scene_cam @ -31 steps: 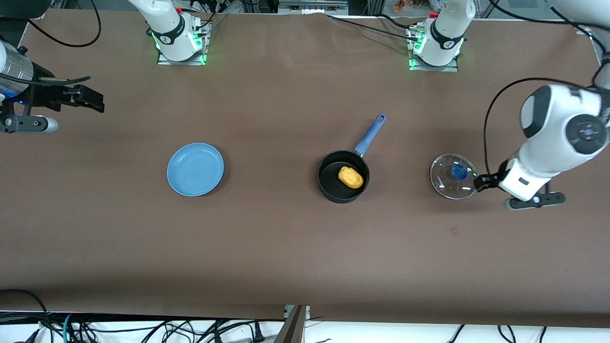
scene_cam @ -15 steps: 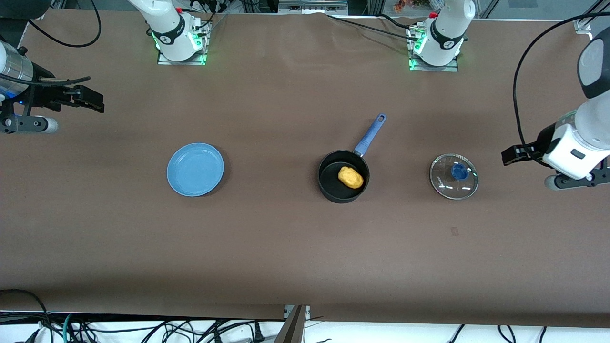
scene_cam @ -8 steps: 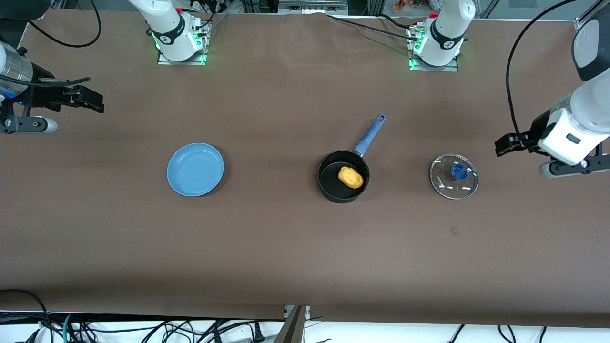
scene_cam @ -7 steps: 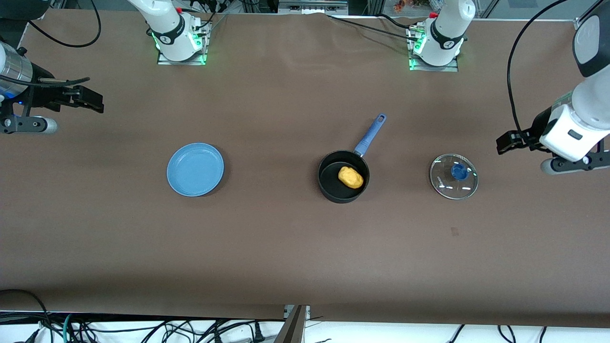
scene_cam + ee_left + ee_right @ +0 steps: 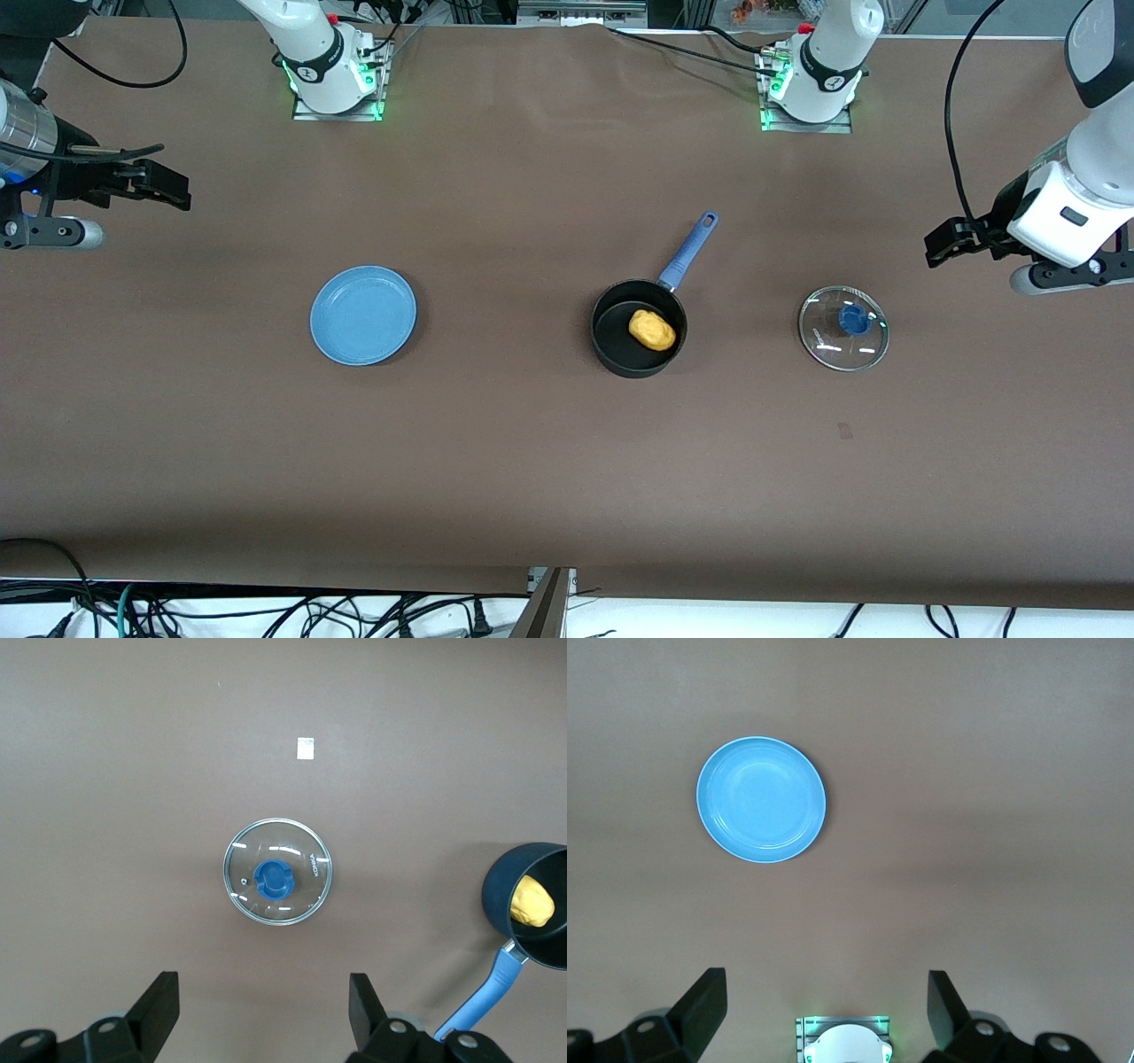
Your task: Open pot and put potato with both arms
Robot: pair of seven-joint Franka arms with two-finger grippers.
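The black pot (image 5: pixel 639 329) with its long blue handle (image 5: pixel 687 252) stands uncovered mid-table. The yellow-orange potato (image 5: pixel 652 330) lies inside it, and both also show in the left wrist view, pot (image 5: pixel 529 904) and potato (image 5: pixel 532 901). My left gripper (image 5: pixel 941 243) is open and empty, raised above the table near the left arm's end, beside the lid. My right gripper (image 5: pixel 168 187) is open and empty, raised over the right arm's end of the table, where that arm waits.
The clear glass lid (image 5: pixel 843 327) with a blue knob lies flat on the table toward the left arm's end, also in the left wrist view (image 5: pixel 277 882). A light-blue plate (image 5: pixel 363 315) lies toward the right arm's end, also in the right wrist view (image 5: pixel 761 799).
My left arm has drawn back from beside the lid and risen, ending higher and toward the bases. The right arm, pot, potato, lid and plate have not moved.
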